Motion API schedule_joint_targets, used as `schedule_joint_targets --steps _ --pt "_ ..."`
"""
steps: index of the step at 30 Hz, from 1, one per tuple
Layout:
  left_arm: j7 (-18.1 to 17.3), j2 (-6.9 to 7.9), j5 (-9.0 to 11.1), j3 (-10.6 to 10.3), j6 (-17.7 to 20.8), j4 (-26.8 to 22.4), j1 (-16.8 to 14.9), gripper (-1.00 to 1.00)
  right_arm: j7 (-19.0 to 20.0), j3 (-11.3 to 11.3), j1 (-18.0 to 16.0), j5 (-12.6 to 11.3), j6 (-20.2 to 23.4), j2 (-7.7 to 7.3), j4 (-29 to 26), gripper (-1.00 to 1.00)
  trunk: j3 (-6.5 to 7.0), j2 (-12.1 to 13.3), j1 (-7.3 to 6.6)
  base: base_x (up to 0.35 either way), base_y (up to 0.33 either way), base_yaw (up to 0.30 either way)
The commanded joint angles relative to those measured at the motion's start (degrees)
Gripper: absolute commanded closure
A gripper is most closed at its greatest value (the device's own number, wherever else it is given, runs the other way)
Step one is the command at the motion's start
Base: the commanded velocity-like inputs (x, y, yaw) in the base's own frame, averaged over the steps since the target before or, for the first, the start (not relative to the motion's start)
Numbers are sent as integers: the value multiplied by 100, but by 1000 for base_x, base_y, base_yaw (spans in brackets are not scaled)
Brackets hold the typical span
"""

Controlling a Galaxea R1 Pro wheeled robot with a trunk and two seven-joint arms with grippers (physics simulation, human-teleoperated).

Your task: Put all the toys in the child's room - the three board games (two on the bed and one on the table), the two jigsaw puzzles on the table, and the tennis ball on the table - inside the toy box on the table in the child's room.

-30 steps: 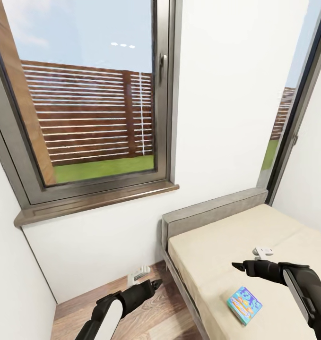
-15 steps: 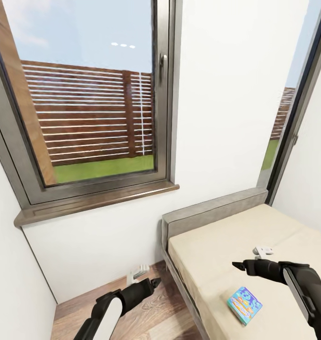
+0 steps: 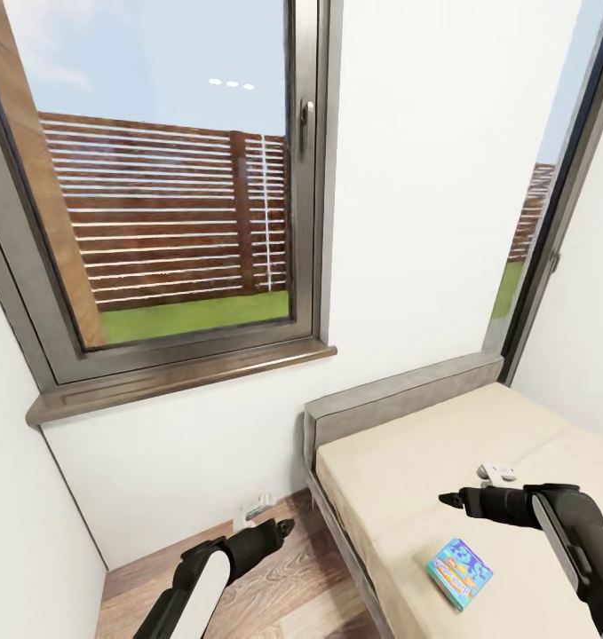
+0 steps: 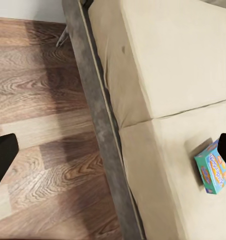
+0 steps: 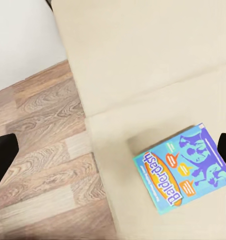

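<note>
Blue board game (image 3: 459, 573) lies flat on the bed (image 3: 399, 470), near its floor-side edge. Right gripper (image 3: 446, 500) hangs above it, jaws spread, empty; left gripper (image 3: 286, 526), also spread and empty, is over the floor beside the bed. Best approach: descend squarely, pinch one box edge. The right wrist view alone reads the lettering "Balderdash" (image 5: 160, 182).

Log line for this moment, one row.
location: bedside | blue board game: flat on bed, untouched | left gripper: over floor | right gripper: above bed, empty
</note>
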Motion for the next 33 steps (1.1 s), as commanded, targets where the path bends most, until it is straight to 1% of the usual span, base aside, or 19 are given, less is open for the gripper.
schedule_joint_targets --steps 1,3,6,8,9,10,11,12,13,15,16,18,19,24,28,31,33 --pt "54 0 62 -5 16 -8 -3 -100 19 -7 -5 -1 35 0 -3 -100 -11 -4 0 0 0 0" --pt "109 -3 77 1 18 -1 -11 -100 16 -5 -92 8 198 -2 95 -100 -23 -4 0 0 0 0" --pt "131 -6 85 3 19 2 -14 -100 17 -5 -147 11 256 -2 183 -100 -42 -4 0 0 0 0" --pt "166 -9 104 3 27 7 -24 -100 18 -4 -274 15 338 -7 422 -100 -57 -4 0 0 0 0" --pt "166 -9 104 3 27 7 -24 -100 18 -4 -274 15 338 -7 422 -100 -65 -4 0 0 0 0" --pt "178 -9 117 3 35 10 -39 -100 18 -3 -351 17 363 -8 567 -100 -73 -4 0 0 0 0" --pt "178 -9 117 3 35 10 -39 -100 18 -3 -351 17 363 -8 567 -100 -81 -4 0 0 0 0" --pt "188 -7 130 3 43 14 -59 -100 18 -1 -437 20 378 -9 724 -100 -90 -4 0 0 0 0" --pt "188 -7 130 3 43 14 -59 -100 18 -1 -437 20 378 -9 724 -100 -98 -4 0 0 0 0" --pt "203 -3 149 6 65 29 -101 -100 19 3 -616 26 392 -11 1052 -100 -115 -4 0 0 0 0" --pt "203 -3 149 6 65 29 -101 -100 19 3 -616 26 392 -11 1052 -100 -124 -4 0 0 0 0" --pt "207 -1 162 8 104 74 -138 -100 19 11 -760 31 397 -15 1353 -100 -142 -4 0 0 0 0" --pt "207 -1 162 8 104 74 -138 -100 19 11 -760 31 397 -15 1353 -100 -151 -4 0 0 0 0" --pt "198 0 194 14 179 182 -192 -100 19 30 -941 38 390 -17 1773 -100 -197 -4 0 0 0 0" --pt "209 -2 208 19 199 192 -202 -100 22 37 -973 37 388 -16 1849 -100 -234 -4 0 0 0 0" --pt "216 -5 258 21 221 196 -209 -100 24 42 -993 35 387 -15 1895 -100 -262 -4 0 0 0 0" --pt "224 -7 394 21 238 199 -214 -100 26 45 -1007 36 386 -15 1929 -100 -281 -4 0 0 0 0"
